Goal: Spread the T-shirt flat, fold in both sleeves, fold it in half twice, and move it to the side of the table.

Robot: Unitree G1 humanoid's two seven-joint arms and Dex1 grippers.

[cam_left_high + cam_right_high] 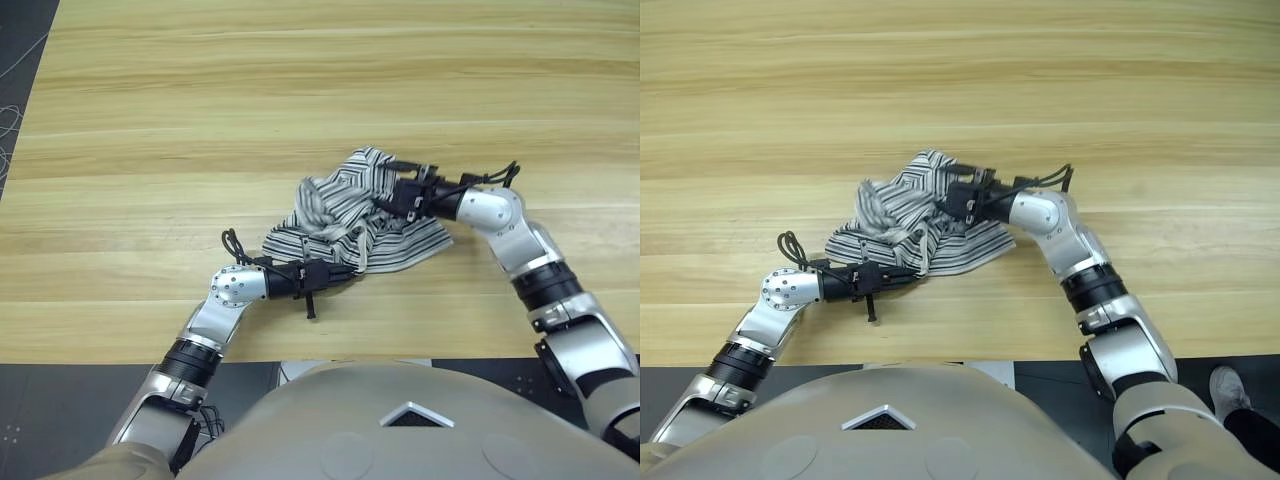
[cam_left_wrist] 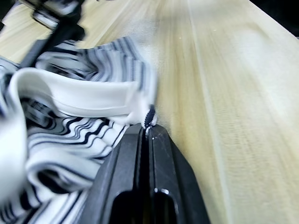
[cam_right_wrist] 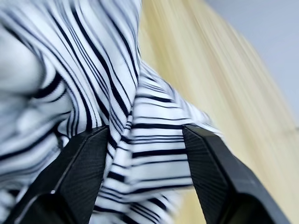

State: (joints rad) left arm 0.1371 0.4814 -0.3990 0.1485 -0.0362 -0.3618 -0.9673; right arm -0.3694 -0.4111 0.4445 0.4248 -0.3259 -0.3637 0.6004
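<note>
Nearest, the left claw point(image 1: 348, 271) is lying low on the desk point(image 1: 300, 80) at the near-left edge of the T-shirt point(image 1: 335, 215), its jaws closed tight together. The left wrist view is showing only a sliver of striped cloth pinched at the very tips, just below a white band point(image 2: 79, 95) that is looping out of the heap. The shirt itself is sitting crumpled near the middle of the desk, bunched and twisted, nowhere near flat, so I judge the spreading step is the one in hand.

Farther back and to the right, the right claw point(image 1: 395, 200) is pressing into the far-right part of the heap with its fingers point(image 3: 84, 163) standing wide and striped cloth running between them, not yet gripped.

Doing this well is going to mean getting two sound holds before any pulling. The left pinch is looking thin and may be slipping off under tension, so a deeper bite would be safer. The right claw should be closing on an edge or a single layer, not on a bundle of folds, or the heap will just be dragging as one lump. Then the claws should be drawing apart, left and right, lifting slightly so the folds are falling open, and laying the cloth down toward the far side, where bare desk is lying.
</note>
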